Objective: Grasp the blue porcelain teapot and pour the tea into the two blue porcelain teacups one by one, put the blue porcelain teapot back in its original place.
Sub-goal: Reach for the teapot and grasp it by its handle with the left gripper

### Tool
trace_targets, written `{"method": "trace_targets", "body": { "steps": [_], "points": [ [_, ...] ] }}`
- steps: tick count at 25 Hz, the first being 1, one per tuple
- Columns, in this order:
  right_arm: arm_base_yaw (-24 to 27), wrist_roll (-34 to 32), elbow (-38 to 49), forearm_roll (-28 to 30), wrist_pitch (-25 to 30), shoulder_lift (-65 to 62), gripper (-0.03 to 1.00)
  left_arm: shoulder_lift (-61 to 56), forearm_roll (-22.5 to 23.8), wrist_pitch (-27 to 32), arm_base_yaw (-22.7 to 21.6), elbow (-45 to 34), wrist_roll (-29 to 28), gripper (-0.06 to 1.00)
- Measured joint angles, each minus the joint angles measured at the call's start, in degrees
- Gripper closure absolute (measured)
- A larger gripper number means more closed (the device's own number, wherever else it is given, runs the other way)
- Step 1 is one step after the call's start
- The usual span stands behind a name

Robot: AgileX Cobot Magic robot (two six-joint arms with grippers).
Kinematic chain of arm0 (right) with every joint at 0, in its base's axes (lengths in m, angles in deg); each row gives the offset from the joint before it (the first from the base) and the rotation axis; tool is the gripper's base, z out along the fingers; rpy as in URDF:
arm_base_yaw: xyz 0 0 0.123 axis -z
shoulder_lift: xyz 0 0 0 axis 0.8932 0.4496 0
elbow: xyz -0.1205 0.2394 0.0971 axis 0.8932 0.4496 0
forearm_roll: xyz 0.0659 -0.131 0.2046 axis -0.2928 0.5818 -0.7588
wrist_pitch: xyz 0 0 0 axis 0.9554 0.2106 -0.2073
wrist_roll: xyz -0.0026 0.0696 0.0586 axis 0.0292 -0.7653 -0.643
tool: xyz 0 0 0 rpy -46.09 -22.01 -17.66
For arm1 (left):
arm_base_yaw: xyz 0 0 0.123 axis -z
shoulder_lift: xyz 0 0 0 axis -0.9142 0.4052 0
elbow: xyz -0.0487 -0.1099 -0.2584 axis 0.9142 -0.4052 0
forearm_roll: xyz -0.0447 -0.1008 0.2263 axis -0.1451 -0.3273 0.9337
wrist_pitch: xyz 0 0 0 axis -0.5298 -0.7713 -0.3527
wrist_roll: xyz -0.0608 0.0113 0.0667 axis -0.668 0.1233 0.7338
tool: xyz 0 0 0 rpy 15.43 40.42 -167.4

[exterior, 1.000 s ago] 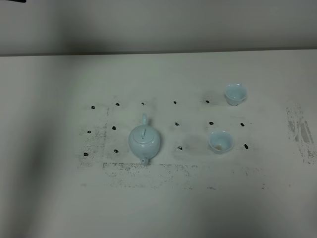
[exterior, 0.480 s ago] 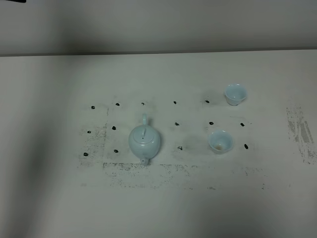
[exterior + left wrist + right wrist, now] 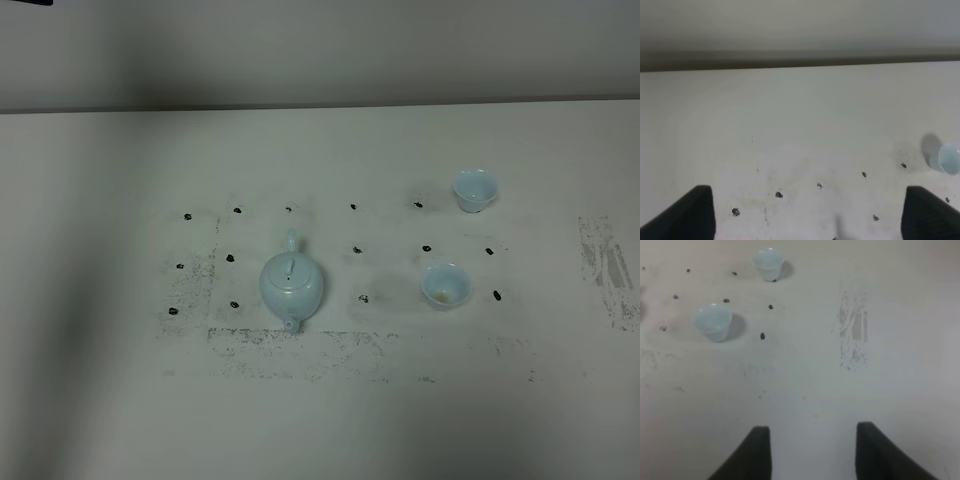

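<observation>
The blue porcelain teapot (image 3: 292, 285) stands lid-on, left of the table's middle, among black dot marks. The two blue porcelain teacups stand to its right: the near teacup (image 3: 444, 285) (image 3: 713, 321) and the far teacup (image 3: 475, 188) (image 3: 768, 262). Neither gripper shows in the exterior high view. My left gripper (image 3: 807, 200) is open wide over bare table, with one teacup (image 3: 947, 159) at the edge of its view and the teapot out of it. My right gripper (image 3: 812, 430) is open and empty, well short of both teacups.
The table (image 3: 100, 400) is pale with rows of small black dot marks and grey scuffed patches, one of them a scuffed patch (image 3: 605, 265) near the right edge. A wall runs along the table's far edge.
</observation>
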Motion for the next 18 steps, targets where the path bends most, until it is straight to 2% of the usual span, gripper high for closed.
{"method": "trace_targets", "body": {
  "steps": [18],
  "points": [
    [0.3, 0.0, 0.0, -1.7, 0.0, 0.0, 0.56, 0.0, 0.0, 0.0, 0.0, 0.0, 1.0, 0.19]
  ]
}}
